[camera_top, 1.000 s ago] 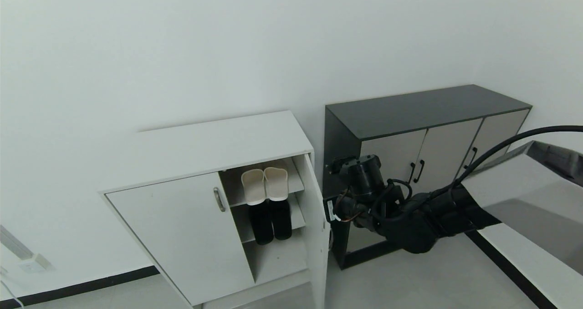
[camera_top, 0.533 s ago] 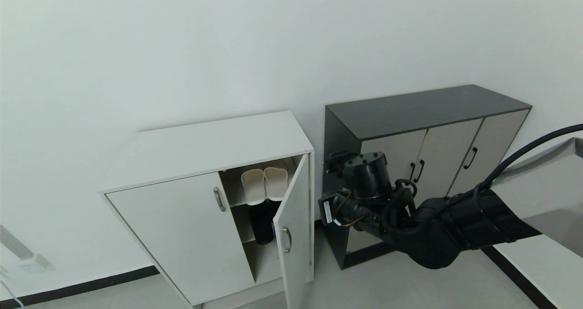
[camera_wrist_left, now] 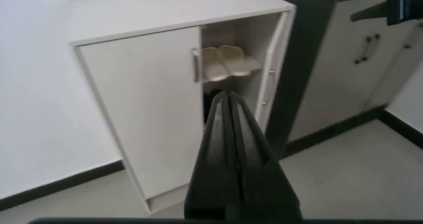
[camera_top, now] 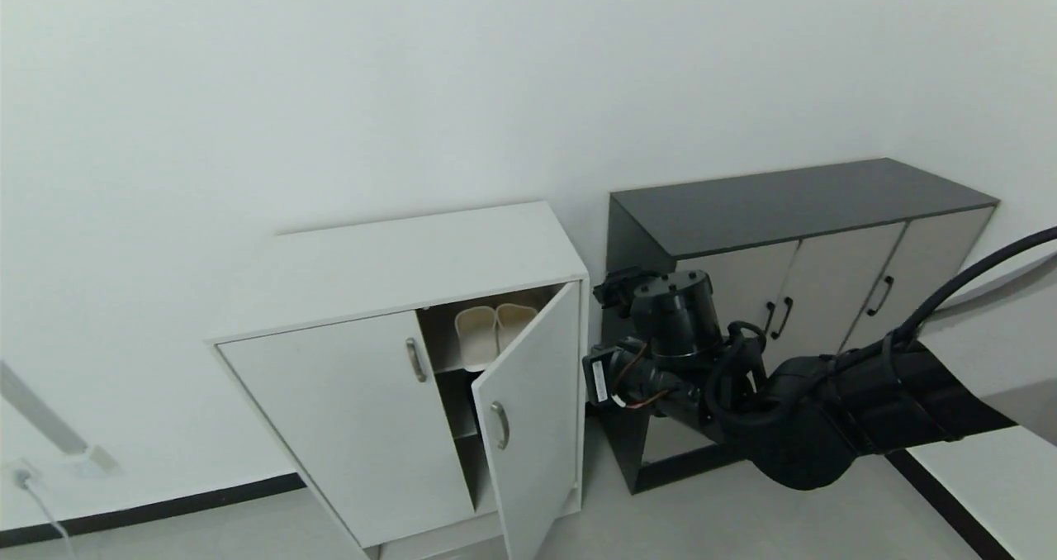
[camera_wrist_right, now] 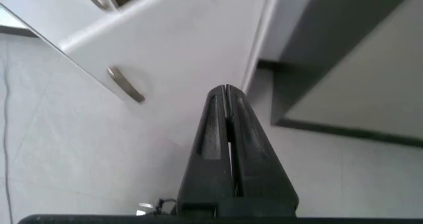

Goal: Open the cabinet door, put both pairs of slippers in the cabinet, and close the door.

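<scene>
Closing looks in hand: the cabinet door [camera_top: 528, 395] stands half open, with the right gripper [camera_wrist_right: 227, 90], fingers pressed together, just beside its outer face; a flush push comes next. One beige pair of slippers [camera_top: 495, 327] sits high inside the cabinet [camera_top: 413, 254]; I cannot make out a second pair. The left gripper [camera_wrist_left: 228, 95], likewise closed, hangs apart from the cabinet.

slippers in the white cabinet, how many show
2: left beige slipper and right beige slipper, side by side on the top shelf; more may hide behind the half-shut door.

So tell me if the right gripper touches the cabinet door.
Cannot tell: in the right wrist view the right gripper overlaps the cabinet door, hiding any gap.
</scene>
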Tool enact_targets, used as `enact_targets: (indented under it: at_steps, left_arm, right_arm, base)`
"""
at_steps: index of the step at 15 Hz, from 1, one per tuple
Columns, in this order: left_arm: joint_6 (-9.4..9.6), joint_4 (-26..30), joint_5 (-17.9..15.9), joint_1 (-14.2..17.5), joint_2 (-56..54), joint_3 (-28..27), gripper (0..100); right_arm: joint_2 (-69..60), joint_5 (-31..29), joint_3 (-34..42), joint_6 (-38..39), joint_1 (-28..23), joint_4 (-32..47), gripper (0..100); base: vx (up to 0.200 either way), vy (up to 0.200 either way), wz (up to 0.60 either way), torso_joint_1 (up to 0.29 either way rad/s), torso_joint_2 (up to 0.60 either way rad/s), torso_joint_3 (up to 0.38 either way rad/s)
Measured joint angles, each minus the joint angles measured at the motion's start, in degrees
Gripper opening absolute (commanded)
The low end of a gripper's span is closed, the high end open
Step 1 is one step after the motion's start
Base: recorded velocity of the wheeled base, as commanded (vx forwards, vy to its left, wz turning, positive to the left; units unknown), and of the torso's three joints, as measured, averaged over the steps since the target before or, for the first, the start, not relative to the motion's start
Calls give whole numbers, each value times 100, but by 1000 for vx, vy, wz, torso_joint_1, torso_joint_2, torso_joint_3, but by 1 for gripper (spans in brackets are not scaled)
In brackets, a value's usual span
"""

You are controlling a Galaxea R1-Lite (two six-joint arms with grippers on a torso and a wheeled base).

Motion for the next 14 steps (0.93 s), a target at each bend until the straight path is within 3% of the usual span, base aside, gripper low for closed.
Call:
enact_targets:
  at_steps: [2, 13, 14]
  left_arm:
    - [-2, 7, 5, -2, 0, 0, 0]
    - [7, 10, 2, -2, 0, 0, 0]
    - [11, 7, 2, -2, 0, 0, 0]
  right_arm:
    - [0, 101, 9, 13, 10, 0, 0]
    - [-171, 224, 772, -17, -105, -652, 0]
    - [-229, 246, 877, -22, -113, -662, 0]
  base:
    - [0, 0, 600, 7, 5, -2]
    - [0, 0, 0, 0, 0, 0]
    - [200, 0, 0, 7, 2, 2]
